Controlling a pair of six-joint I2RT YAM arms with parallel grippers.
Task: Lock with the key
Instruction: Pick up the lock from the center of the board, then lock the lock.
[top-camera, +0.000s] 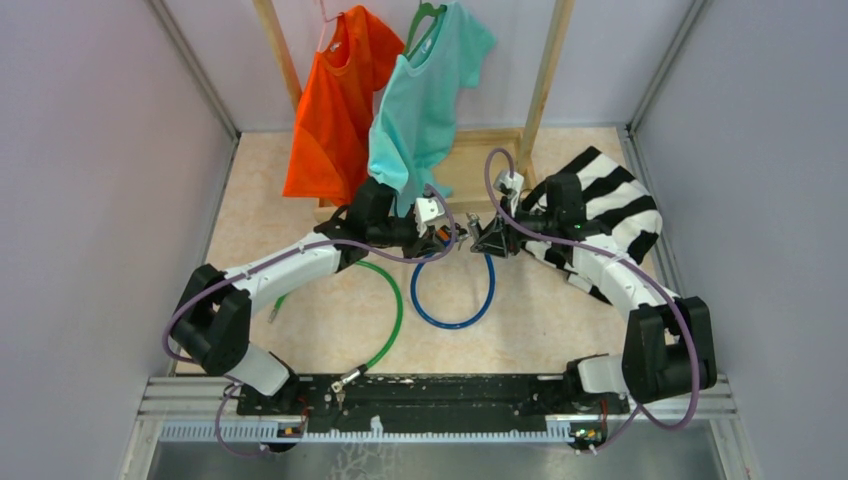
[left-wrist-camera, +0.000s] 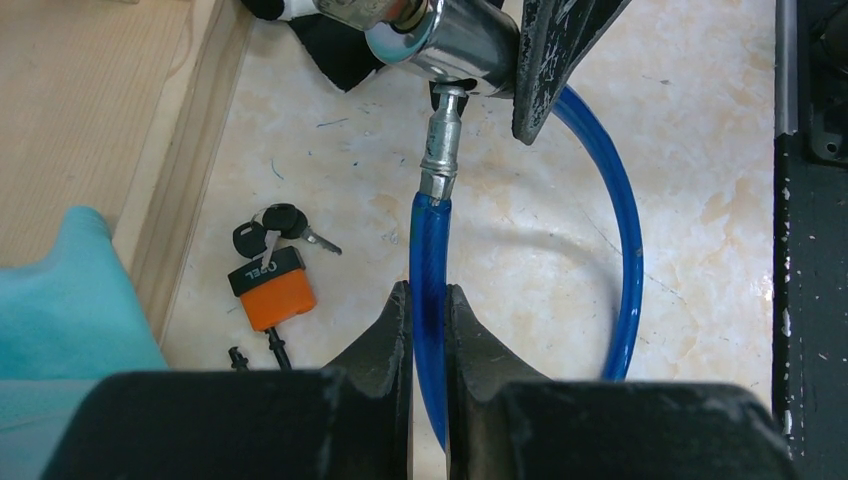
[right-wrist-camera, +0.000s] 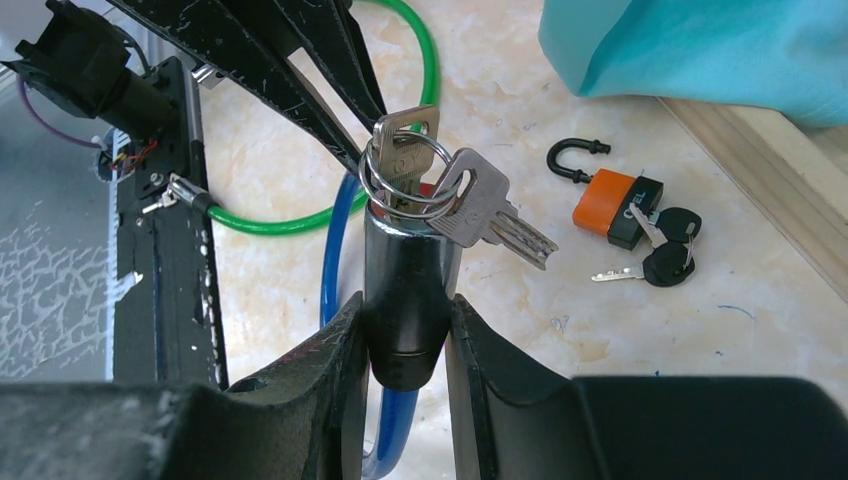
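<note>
While keys (right-wrist-camera: 478, 196) dangle from the lock (right-wrist-camera: 405, 290), an orange padlock (right-wrist-camera: 602, 202) lies nearby.

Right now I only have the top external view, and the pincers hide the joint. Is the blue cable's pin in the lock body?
Observer: Left wrist shows the pin touching the lock body at its mouth; depth unclear.
Operator: Key in place?
Observer: Right wrist shows one key standing in the body's top end, a spare hanging beside it.
Operator: Who grips what?
Observer: The left pincer is shut on the blue cable, the right pincer on the lock body.
</note>
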